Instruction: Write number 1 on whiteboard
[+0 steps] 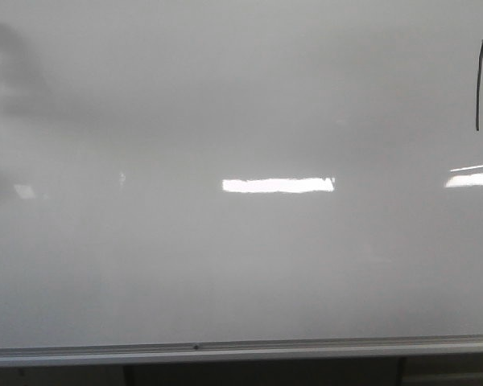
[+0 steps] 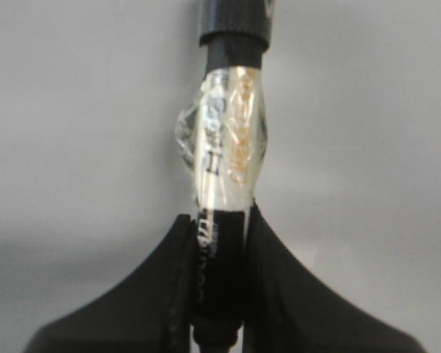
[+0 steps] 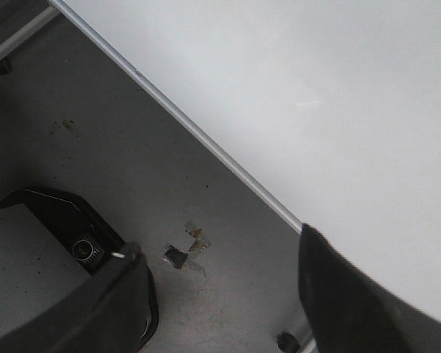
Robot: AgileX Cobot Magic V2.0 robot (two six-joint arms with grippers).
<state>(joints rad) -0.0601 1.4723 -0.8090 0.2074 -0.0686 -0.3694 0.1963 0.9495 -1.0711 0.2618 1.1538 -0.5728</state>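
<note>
The fingers (image 2: 162,294) of the left gripper (image 2: 219,287) clamp a black marker (image 2: 224,147) at its lower barrel; the rigid, light barrel probably suits this hold. The right gripper (image 3: 220,294) is spread, empty. The number 1 (image 1: 480,84) sits at the whiteboard's (image 1: 225,265) upper right.

Grey scuffed floor (image 3: 132,169), perhaps with tape scraps (image 3: 185,248).

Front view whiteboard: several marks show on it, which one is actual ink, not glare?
The thin black vertical marker stroke near the upper right edge. The others are bright white horizontal light reflections lower down.
</note>
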